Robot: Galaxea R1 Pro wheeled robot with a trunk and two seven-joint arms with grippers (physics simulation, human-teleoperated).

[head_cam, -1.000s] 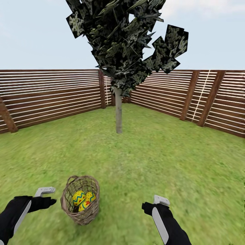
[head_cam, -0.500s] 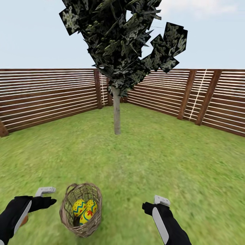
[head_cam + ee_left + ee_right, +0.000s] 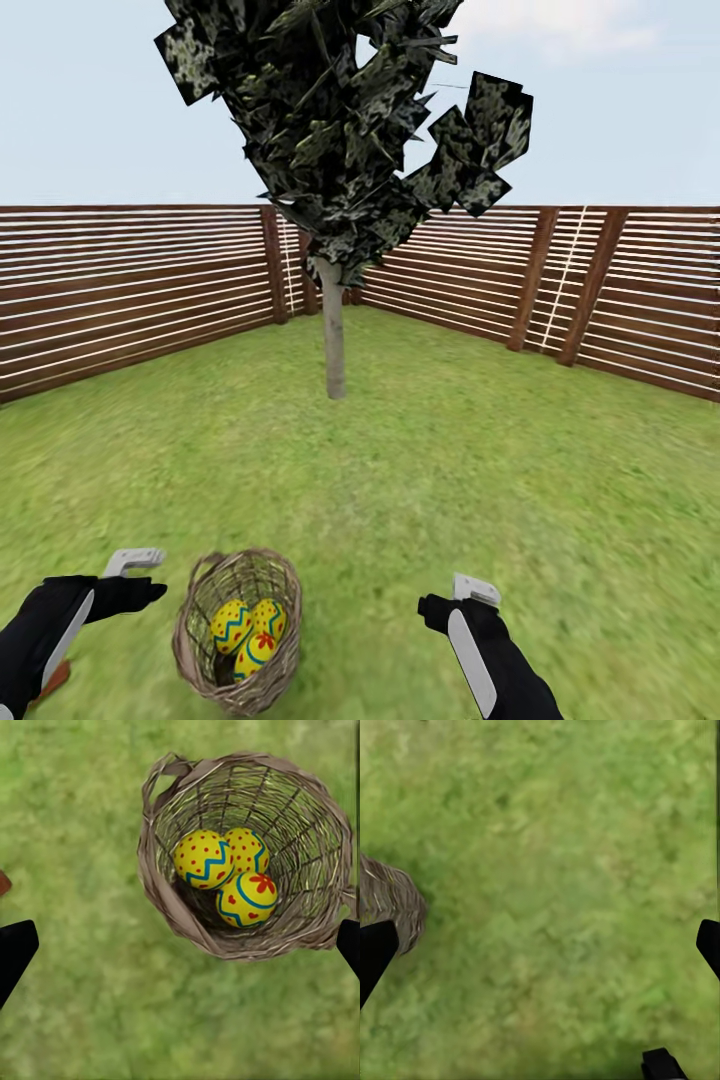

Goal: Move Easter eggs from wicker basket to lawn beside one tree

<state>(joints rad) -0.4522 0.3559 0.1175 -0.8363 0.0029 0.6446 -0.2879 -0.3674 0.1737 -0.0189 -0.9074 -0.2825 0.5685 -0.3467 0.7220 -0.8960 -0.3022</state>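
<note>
Three painted eggs [image 3: 225, 874] sit together in the bottom of the wicker basket [image 3: 237, 630] on the near lawn [image 3: 450, 470], between the robot's two arms. The left gripper [image 3: 180, 945] hangs above the basket, fingers spread wide; the right gripper [image 3: 540, 945], equally spread, hovers over bare grass to its right. The dark-leaved tree [image 3: 333, 330] stands farther off before the fence [image 3: 130, 290].

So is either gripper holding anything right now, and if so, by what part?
Nothing is held. The left gripper and right gripper both hover open over the lawn, either side of the wicker basket, with all three Easter eggs inside it.
</note>
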